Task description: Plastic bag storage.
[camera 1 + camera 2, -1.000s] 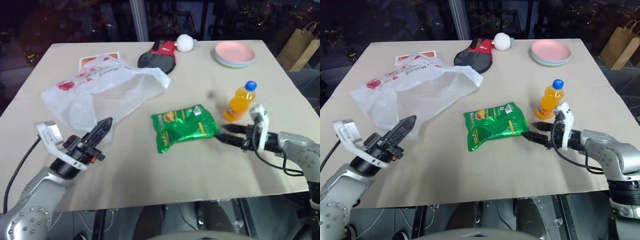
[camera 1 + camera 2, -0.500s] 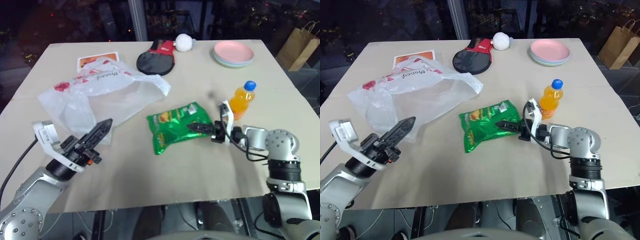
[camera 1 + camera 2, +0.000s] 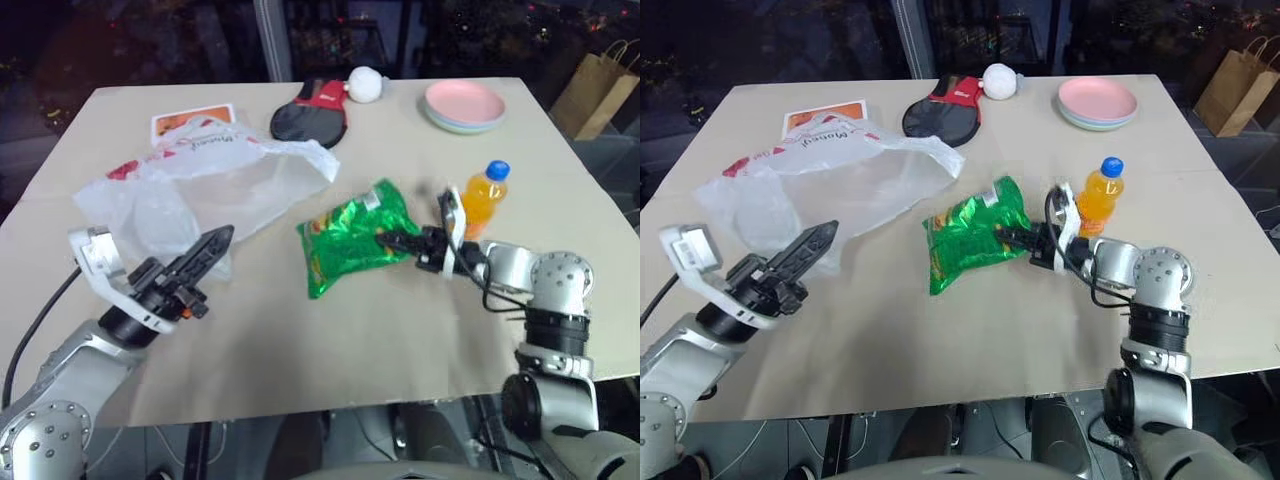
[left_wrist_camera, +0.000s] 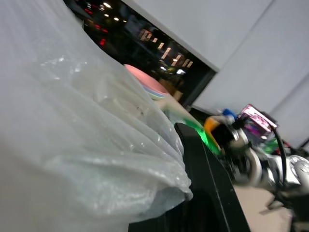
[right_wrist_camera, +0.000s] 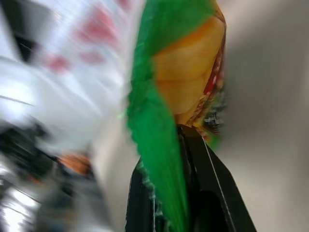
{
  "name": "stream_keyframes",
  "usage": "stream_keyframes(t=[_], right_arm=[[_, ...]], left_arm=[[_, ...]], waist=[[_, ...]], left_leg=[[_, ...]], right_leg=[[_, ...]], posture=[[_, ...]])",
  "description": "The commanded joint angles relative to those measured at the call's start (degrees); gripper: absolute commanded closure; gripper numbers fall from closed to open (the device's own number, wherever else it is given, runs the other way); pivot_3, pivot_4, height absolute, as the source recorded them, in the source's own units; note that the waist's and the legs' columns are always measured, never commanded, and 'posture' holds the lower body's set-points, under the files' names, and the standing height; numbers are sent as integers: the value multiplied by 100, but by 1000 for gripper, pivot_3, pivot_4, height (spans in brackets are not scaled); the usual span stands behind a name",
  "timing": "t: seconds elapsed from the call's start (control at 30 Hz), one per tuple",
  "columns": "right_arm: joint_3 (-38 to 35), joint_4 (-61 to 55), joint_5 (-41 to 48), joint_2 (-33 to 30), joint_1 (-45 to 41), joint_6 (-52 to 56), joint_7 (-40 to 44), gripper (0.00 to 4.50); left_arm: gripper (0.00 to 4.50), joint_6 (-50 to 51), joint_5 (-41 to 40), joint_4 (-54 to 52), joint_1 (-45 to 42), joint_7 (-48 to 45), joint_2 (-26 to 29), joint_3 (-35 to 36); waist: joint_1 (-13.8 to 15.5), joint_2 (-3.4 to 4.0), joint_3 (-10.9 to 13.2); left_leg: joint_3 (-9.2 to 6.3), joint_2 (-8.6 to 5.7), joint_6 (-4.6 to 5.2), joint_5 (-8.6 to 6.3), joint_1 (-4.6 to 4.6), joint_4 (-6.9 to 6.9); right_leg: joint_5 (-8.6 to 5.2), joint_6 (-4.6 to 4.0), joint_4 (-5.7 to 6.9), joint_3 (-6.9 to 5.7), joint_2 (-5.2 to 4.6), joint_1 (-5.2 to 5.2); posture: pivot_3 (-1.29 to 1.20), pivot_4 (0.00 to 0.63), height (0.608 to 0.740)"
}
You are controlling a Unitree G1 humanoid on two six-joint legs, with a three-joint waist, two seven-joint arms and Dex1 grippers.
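Right gripper (image 3: 392, 240) pinches the green packet (image 3: 350, 240) at its right edge, tilting it up to load, while left gripper (image 3: 205, 251), closed on the bag (image 3: 205, 180), holds its near-left edge

Right pincer (image 5: 181, 193) clamps green snack packet (image 5: 154, 121) (edge-on).

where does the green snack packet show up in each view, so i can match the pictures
Left eye view: green snack packet at table centre, its right edge pinched by the right tool.
Right eye view: centre, slightly left.
Left wrist view: thin green sliver past the plastic bag.
Right wrist view: upright between the tool's fingers.
Shared landmark: orange drink bottle, just right of the packet.
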Motion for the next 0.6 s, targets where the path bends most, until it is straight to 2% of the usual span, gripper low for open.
stream_keyframes(t=[0.03, 0.13, 0.27, 0.4, 0.6], right_arm=[[-372, 168, 1169, 433, -303, -129, -1131, 4455], [-304, 341, 1535, 711, -455, -474, -1885, 4455], [-128, 647, 1826, 1042, -594, -953, -2425, 4455], [130, 868, 1975, 1398, -685, -1290, -2648, 4455], [690, 1511, 1742, 1742, -1052, -1762, -2238, 4455]], left_arm=[[4500, 24, -234, -426, -33, 29, -1, -243], [4500, 36, -266, -493, -41, -10, 15, -416], [4500, 8, -272, -539, -164, -10, -4, -653], [4500, -1, -265, -529, -367, -22, -77, -940], [4500, 13, 11, -221, -989, -98, -399, -1614]], waist=[[5, -2, -1], [6, 0, 0], [1, 1, 1], [-6, 4, 2], [-3, 4, 2]], left_leg=[[-1, 1, 0, 0, 0, -6], [2, -1, 0, 0, -4, -15], [4, -1, 0, 0, -8, -20], [4, 0, 0, 0, -6, -24], [6, -2, 0, 0, -7, -24]], right_leg=[[0, -1, -1, -1, 0, 0], [0, -1, -6, 1, -1, -3], [0, -1, -7, 3, -2, -10], [0, -1, -5, 3, 1, -13], [0, -1, -6, 4, 0, -13]], posture=[[0, 150, 740], [0, 150, 740], [0, 150, 740], [0, 150, 740], [0, 150, 740]])
